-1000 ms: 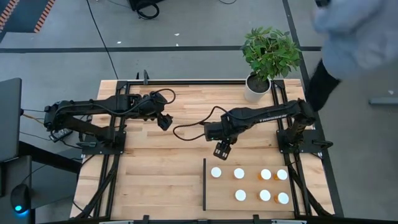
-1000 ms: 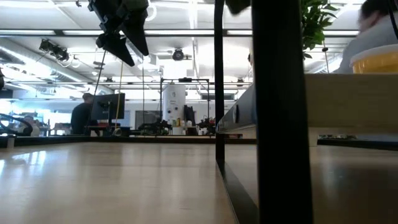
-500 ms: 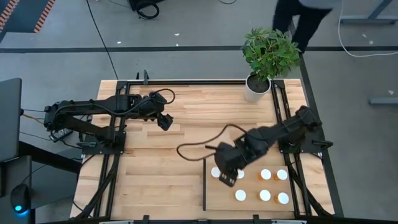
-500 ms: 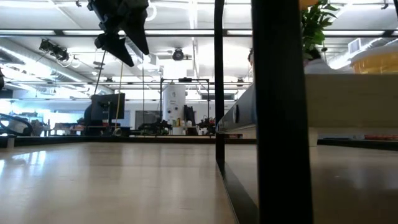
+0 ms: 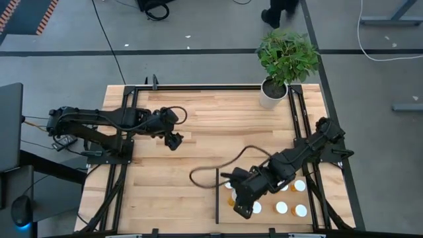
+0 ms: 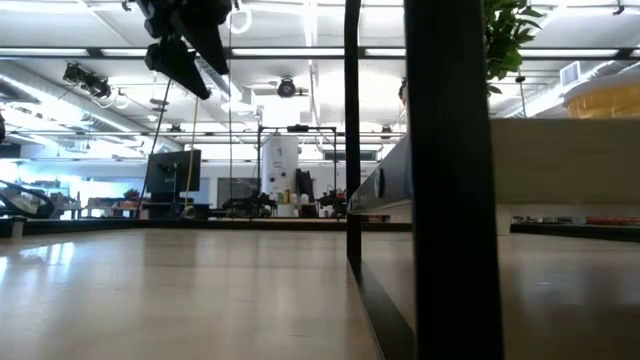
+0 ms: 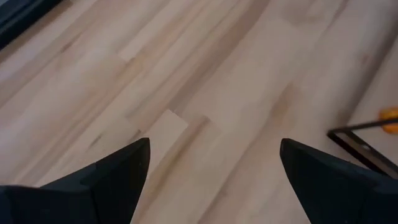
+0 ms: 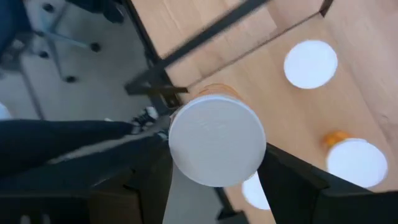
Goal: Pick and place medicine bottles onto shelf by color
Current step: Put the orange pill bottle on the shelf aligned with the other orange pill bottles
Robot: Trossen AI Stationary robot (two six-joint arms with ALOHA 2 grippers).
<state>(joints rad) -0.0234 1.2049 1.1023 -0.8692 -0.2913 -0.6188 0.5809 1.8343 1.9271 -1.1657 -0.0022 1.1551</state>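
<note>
Right claw [image 5: 242, 210] high over shelf [image 5: 264, 215] at table's near right corner, w/ orange bottle [image 8: 217, 140] between its fingers, gripped, just beside black strip [image 5: 217, 196]. Other med bottles [image 5: 282, 207] upright on shelf twd right edge. Left claw [image 5: 174, 141] wide open, above bare table [image 5: 165, 178] farther back-left.

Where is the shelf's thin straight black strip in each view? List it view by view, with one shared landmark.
High view: the thin straight black strip is an upright line at lower centre.
Low view: a dark edge running away across the table.
Left wrist view: a corner at the right edge.
Right wrist view: a diagonal bar across the top.
Shared landmark: the light-wood shelf panel beside it.
</note>
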